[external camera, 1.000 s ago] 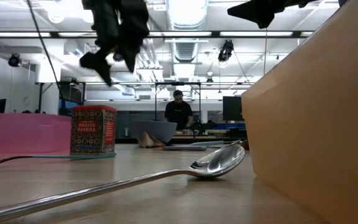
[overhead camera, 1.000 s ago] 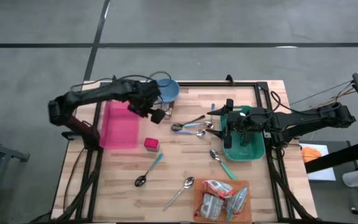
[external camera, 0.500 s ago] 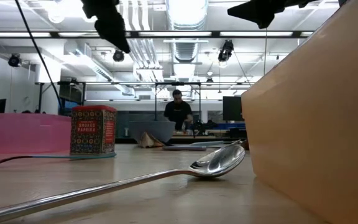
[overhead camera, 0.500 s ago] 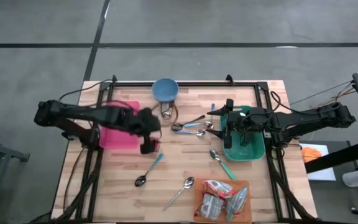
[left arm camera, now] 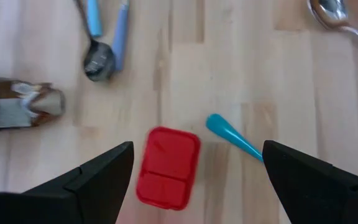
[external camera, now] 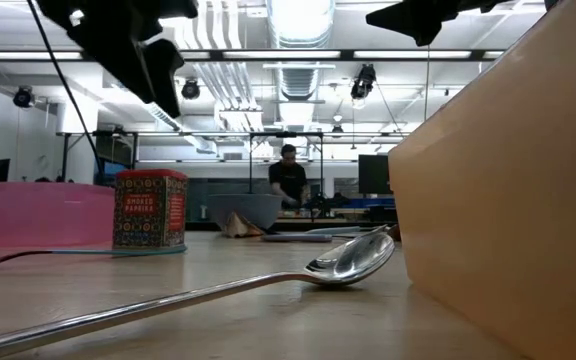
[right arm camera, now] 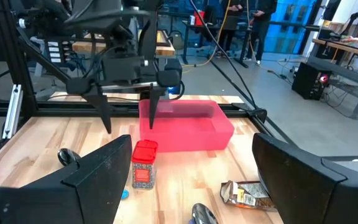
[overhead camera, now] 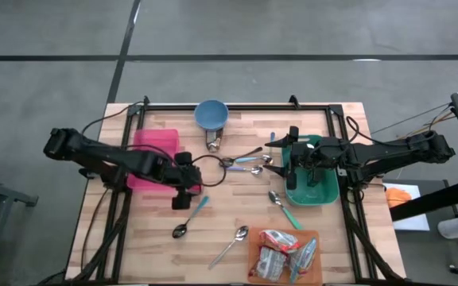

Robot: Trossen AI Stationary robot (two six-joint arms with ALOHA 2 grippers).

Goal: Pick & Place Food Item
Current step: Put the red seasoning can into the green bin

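A small red tin [left arm camera: 166,167] stands upright on its base on the wooden table [overhead camera: 237,210], beside the pink bin [overhead camera: 151,151]. My left gripper [left arm camera: 197,149] hovers above it, open and pointing steeply down, with one finger on each side of the tin and well clear of it. The low view shows that gripper [external camera: 148,80] high over the tin [external camera: 150,210]. In the high view the gripper [overhead camera: 186,187] hides most of the tin. My right gripper [overhead camera: 287,159] waits open above the green bin [overhead camera: 315,191].
A blue bowl [overhead camera: 211,114] and a brown packet [overhead camera: 213,144] sit at the far side. Several spoons [overhead camera: 245,162] lie mid-table, and a teal-handled spoon [overhead camera: 189,218] lies near the tin. An orange tray [overhead camera: 285,256] of snack packets stands at the near right.
My left gripper has swung from beside the blue bowl toward the table's near edge and come down a little, rolling about its own axis as it went. It now stands over the red tin. Its fingers have stayed open. The tin has not moved.
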